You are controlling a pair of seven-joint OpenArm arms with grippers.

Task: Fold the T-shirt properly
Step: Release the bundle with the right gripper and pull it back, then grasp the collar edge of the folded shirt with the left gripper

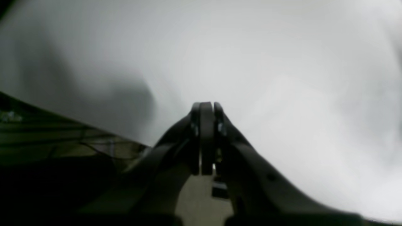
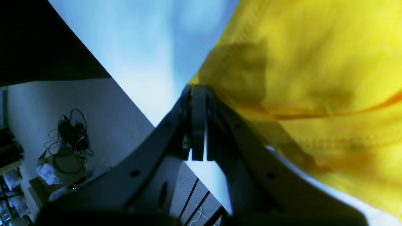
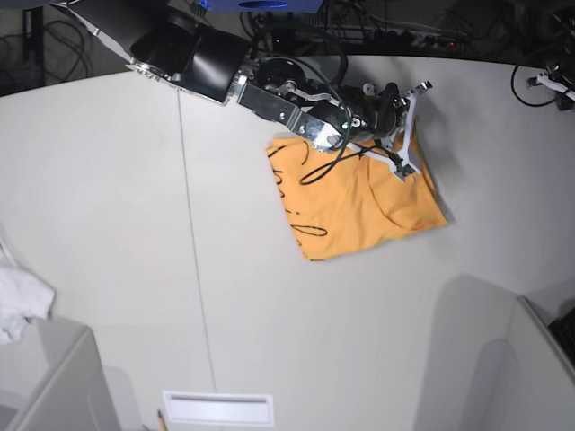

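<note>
The T-shirt (image 3: 364, 202) lies folded into a rough rectangle on the white table (image 3: 117, 206), orange-yellow, with thin black script along its left side. My right gripper (image 3: 401, 162) reaches in from the upper left and rests over the shirt's top right corner. In the right wrist view this gripper (image 2: 198, 89) is shut, its tip against the edge of the yellow T-shirt (image 2: 314, 62); whether cloth is pinched I cannot tell. My left gripper (image 1: 205, 106) is shut with nothing in it, above bare white table; it shows at the upper right edge of the base view.
A small white cloth (image 3: 18, 301) lies at the table's left edge. Grey box shapes stand at the bottom left (image 3: 49, 386) and lower right (image 3: 539, 359). Cables (image 3: 539, 76) run along the far edge. The table's edge and floor clutter (image 2: 69, 135) show left of the right gripper.
</note>
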